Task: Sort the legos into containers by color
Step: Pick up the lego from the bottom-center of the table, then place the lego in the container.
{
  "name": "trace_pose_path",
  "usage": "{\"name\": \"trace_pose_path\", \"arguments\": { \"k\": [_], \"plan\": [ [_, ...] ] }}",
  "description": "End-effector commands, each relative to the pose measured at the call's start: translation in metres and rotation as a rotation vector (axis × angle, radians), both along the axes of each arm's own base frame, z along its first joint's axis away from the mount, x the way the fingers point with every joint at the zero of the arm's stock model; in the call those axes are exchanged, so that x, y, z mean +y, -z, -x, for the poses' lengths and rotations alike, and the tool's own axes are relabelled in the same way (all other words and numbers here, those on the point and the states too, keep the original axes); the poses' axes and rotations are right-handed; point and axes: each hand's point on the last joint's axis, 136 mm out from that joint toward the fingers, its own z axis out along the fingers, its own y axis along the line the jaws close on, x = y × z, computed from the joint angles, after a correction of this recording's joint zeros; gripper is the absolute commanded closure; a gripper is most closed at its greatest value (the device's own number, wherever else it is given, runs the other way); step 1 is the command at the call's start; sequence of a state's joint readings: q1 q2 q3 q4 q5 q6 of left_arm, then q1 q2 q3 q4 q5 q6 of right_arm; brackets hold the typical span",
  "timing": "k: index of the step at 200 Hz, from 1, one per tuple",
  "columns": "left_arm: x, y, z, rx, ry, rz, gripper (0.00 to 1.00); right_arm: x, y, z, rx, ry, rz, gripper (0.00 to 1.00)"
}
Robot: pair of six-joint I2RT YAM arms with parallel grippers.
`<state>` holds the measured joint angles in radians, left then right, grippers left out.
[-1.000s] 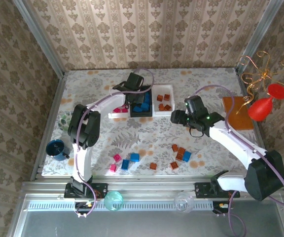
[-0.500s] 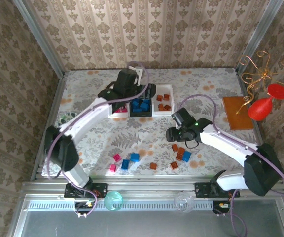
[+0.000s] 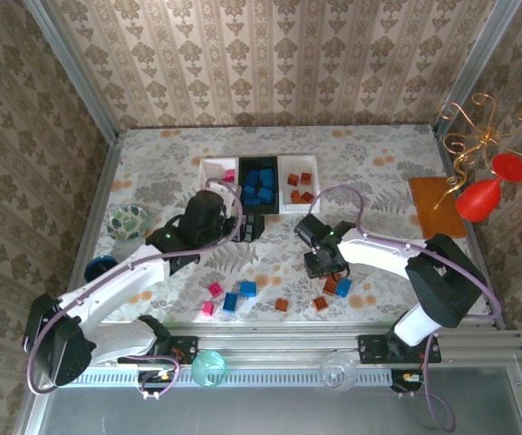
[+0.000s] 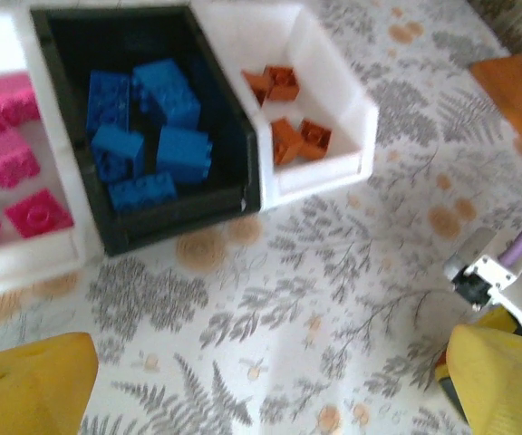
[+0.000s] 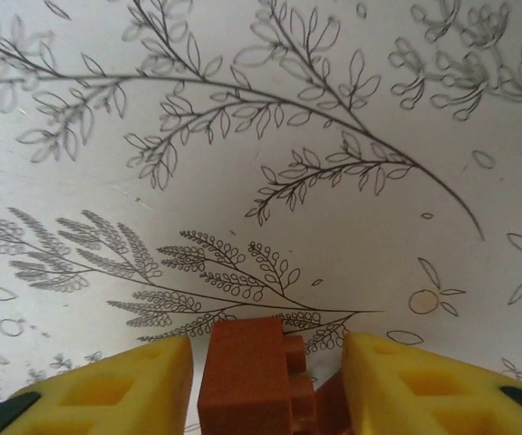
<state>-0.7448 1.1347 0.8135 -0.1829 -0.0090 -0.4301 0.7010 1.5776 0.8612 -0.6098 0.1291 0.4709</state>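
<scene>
The three joined trays stand at the back: the left white tray (image 3: pixel 214 168) holds pink legos (image 4: pixel 12 163), the black tray (image 4: pixel 179 18) blue legos (image 4: pixel 143 136), the right white tray (image 4: pixel 333 82) orange-brown legos (image 4: pixel 288 118). My left gripper (image 3: pixel 254 227) hovers open just in front of the trays, its yellow fingers (image 4: pixel 25 381) wide apart over bare cloth. My right gripper (image 3: pixel 324 268) is low on the table, open, with an orange-brown lego (image 5: pixel 247 381) between its fingers (image 5: pixel 433 390) and small gaps either side. Loose pink (image 3: pixel 214 289), blue (image 3: pixel 247 288) and orange-brown (image 3: pixel 282 305) legos lie near the front.
A patterned bowl (image 3: pixel 129 220) and a blue cup (image 3: pixel 101 268) sit at the left edge. An orange-brown board (image 3: pixel 438 207) and a red ornament (image 3: pixel 488 195) on a gold wire stand are at the right. More legos (image 3: pixel 337 287) cluster beside my right gripper.
The left arm has pulled back from over the trays toward the front. The right gripper has swung down from beside the trays onto the orange-brown legos.
</scene>
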Motion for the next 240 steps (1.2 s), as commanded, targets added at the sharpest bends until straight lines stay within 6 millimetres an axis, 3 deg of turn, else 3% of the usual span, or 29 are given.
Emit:
{"name": "trace_pose_path", "arguments": {
  "k": [1, 27, 54, 80, 110, 142, 172, 199, 218, 240],
  "plan": [
    [0.01, 0.004, 0.006, 0.017, -0.04, 0.02, 0.0, 0.003, -0.002, -0.005, -0.019, -0.015, 0.026, 0.58],
    [0.014, 0.019, 0.016, 0.058, -0.025, 0.002, 0.0, 0.007, -0.008, -0.01, -0.04, -0.017, 0.009, 0.74],
    [0.016, 0.025, 0.022, 0.071, -0.006, -0.024, 0.0, 0.018, -0.042, -0.036, -0.154, -0.001, -0.064, 0.82],
    [0.013, 0.029, 0.024, 0.079, 0.012, -0.034, 0.0, 0.026, -0.088, -0.08, -0.279, 0.042, -0.152, 0.83],
    [0.006, 0.033, 0.029, 0.089, 0.045, -0.055, 0.0, 0.032, -0.133, -0.145, -0.426, 0.091, -0.193, 0.83],
    [0.001, 0.039, 0.037, 0.118, 0.086, -0.095, 0.0, 0.028, -0.127, -0.206, -0.457, 0.167, -0.173, 0.83],
    [0.004, 0.04, 0.042, 0.122, 0.09, -0.127, 0.0, 0.034, -0.113, -0.247, -0.455, 0.205, -0.173, 0.82],
    [0.01, 0.037, 0.044, 0.115, 0.075, -0.129, 0.0, 0.036, -0.107, -0.271, -0.456, 0.225, -0.171, 0.73],
    [0.014, 0.035, 0.044, 0.108, 0.063, -0.129, 0.0, 0.037, -0.11, -0.278, -0.454, 0.229, -0.173, 0.55],
    [0.018, 0.033, 0.043, 0.092, 0.046, -0.122, 0.0, 0.038, -0.127, -0.27, -0.474, 0.214, -0.197, 0.38]
  ]
}}
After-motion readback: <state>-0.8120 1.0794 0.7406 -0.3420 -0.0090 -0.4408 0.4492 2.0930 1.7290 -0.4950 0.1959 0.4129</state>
